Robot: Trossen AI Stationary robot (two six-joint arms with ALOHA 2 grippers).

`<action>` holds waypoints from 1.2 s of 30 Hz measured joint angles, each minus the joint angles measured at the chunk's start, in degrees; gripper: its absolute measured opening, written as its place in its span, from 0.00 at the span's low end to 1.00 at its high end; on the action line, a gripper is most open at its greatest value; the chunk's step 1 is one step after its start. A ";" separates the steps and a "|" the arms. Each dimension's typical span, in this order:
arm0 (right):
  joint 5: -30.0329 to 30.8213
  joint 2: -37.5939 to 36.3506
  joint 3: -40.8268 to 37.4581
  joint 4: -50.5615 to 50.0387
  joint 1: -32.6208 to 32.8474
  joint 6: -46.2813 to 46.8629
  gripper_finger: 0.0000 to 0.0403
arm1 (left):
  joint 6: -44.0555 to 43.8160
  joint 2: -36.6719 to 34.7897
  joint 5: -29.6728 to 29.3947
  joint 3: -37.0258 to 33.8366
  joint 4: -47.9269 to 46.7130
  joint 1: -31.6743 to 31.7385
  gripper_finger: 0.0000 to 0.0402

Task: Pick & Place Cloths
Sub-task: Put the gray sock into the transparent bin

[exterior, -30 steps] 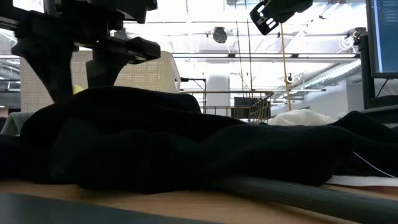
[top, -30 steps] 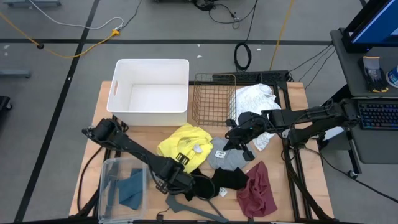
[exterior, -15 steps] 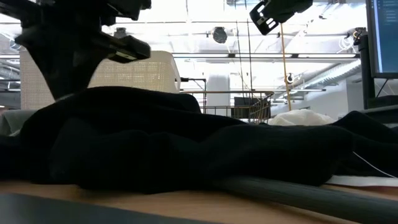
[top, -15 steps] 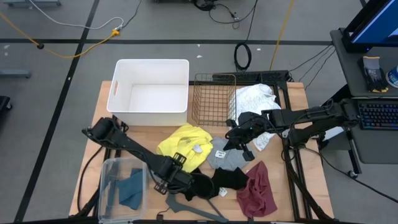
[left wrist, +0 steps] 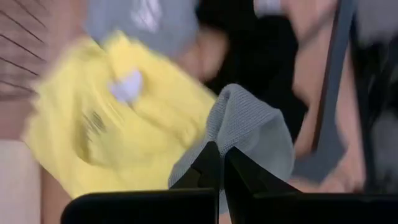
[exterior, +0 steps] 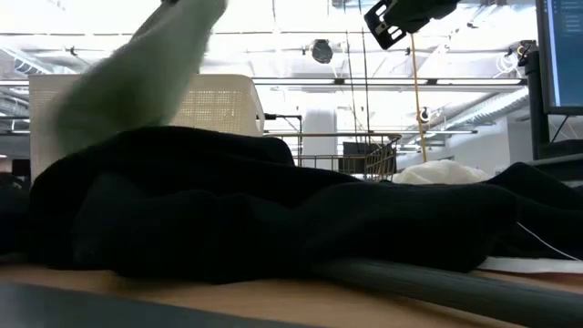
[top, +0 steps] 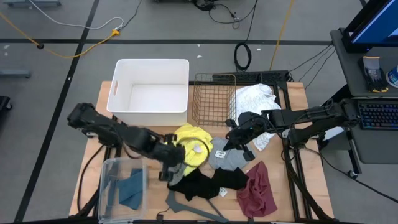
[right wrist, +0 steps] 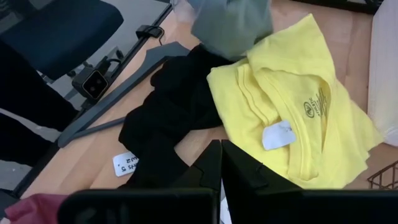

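My left gripper (top: 168, 167) is raised over the near-left part of the table and is shut on the sage green cloth (top: 179, 163), a pale blur (exterior: 137, 82) in the low view. Flat on the table lie the yellow cloth (top: 191, 144), the black cloth (top: 208, 183), the grey-blue cloth (top: 227, 159) and the maroon cloth (top: 258, 190). The white cloth (top: 255, 98) lies at the far right. My right gripper (top: 239, 142) hovers shut and holding nothing over the grey-blue cloth. My left gripper pinches a bunched fold of the sage green cloth (left wrist: 239, 134) between its two fingers (left wrist: 208, 168). The cloth hangs in a loose bundle (right wrist: 230, 25) below the fingers, over the edges of the yellow and black cloths.
A white bin (top: 151, 93) and a wire basket (top: 213, 99) stand at the far side. A clear bin (top: 121, 186) with a dark teal cloth stands at the near-left corner. A grey hanger (top: 193, 208) lies along the near edge, partly under the black cloth.
My left gripper has risen and turned. It has pulled the sage green cloth up from beside the black cloth, so the cloth now hangs in the air. My right arm has kept still.
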 joint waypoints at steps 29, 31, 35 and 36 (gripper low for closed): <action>0.38 0.02 0.00 4.63 -0.02 -5.64 0.00 | 26.65 -14.73 -5.30 0.07 48.23 -1.35 0.00; 0.39 0.02 0.00 5.53 -0.03 -5.66 0.00 | 28.48 -15.12 -0.33 0.07 50.07 -1.37 0.00; 0.41 0.02 0.00 6.36 -0.54 -5.86 0.00 | 30.09 -15.43 10.19 0.08 54.42 -1.43 0.00; 0.43 0.02 0.00 6.47 -0.78 -5.86 0.00 | 30.24 -15.45 13.05 0.07 55.81 -1.43 0.00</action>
